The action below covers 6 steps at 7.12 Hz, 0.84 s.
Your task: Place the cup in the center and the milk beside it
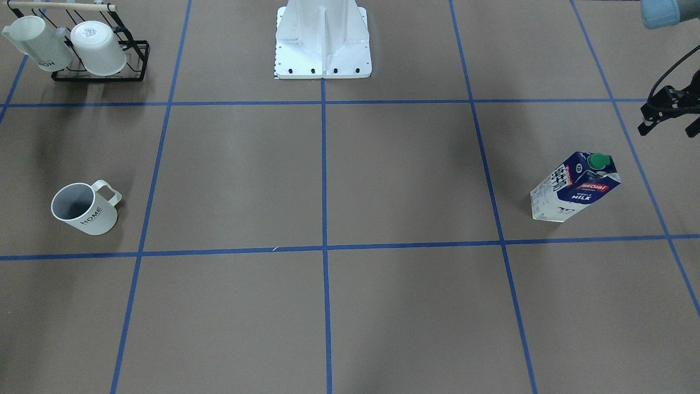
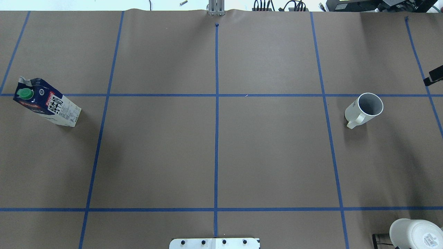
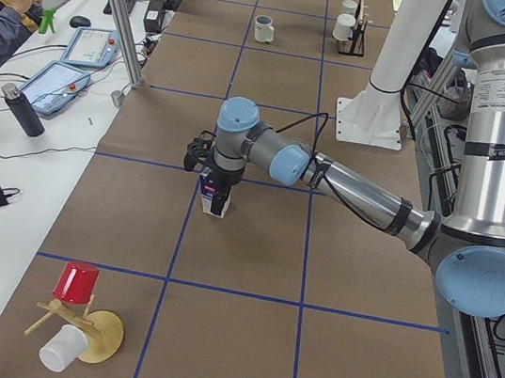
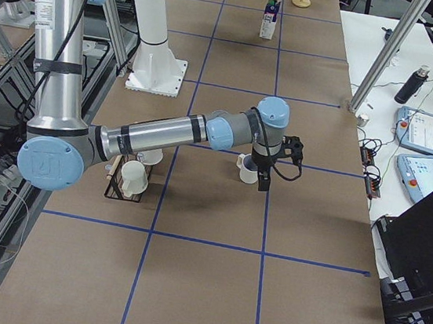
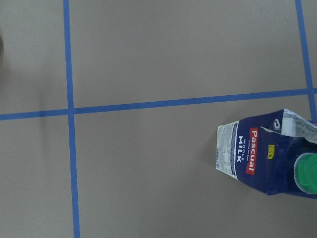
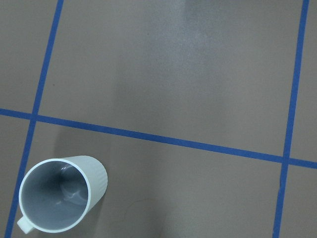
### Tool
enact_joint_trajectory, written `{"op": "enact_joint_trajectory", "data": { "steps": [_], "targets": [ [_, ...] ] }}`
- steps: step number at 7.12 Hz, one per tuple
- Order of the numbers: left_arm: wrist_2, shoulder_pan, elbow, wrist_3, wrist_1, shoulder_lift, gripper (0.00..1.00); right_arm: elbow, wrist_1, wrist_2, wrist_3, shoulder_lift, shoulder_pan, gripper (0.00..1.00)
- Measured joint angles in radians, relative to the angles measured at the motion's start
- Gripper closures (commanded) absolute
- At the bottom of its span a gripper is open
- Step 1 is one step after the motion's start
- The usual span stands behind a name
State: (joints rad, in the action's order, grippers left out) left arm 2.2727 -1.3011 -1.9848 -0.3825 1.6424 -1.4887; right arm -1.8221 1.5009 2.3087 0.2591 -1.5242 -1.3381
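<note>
The cup (image 1: 85, 208) stands upright on the brown surface, "HOME" on its side; it also shows in the overhead view (image 2: 365, 109) at the right. The milk (image 1: 574, 186) stands upright at the overhead view's left (image 2: 45, 103). The center (image 1: 324, 247), a tape crossing, is bare, as the overhead view (image 2: 216, 95) shows too. My left gripper (image 1: 666, 127) hangs above and beside the milk, its two fingers spread, empty. My right gripper (image 2: 434, 76) hangs above and beside the cup (image 4: 247, 168), open.
A black rack (image 1: 136, 60) with two upside-down white mugs stands near the robot's white base (image 1: 322, 44). A wooden stand with a red cup (image 3: 77, 282) sits at the table's left end. Tablets and a bottle lie on the operators' side table (image 3: 16, 116).
</note>
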Motion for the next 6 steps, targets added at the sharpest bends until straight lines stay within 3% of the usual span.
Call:
{"op": "enact_joint_trajectory", "data": {
  "steps": [6],
  "targets": [
    [0.006,0.001,0.008,0.002,0.014,0.006,0.01,-0.001,-0.011,-0.024,0.017,0.007,0.079,0.0]
  ]
}}
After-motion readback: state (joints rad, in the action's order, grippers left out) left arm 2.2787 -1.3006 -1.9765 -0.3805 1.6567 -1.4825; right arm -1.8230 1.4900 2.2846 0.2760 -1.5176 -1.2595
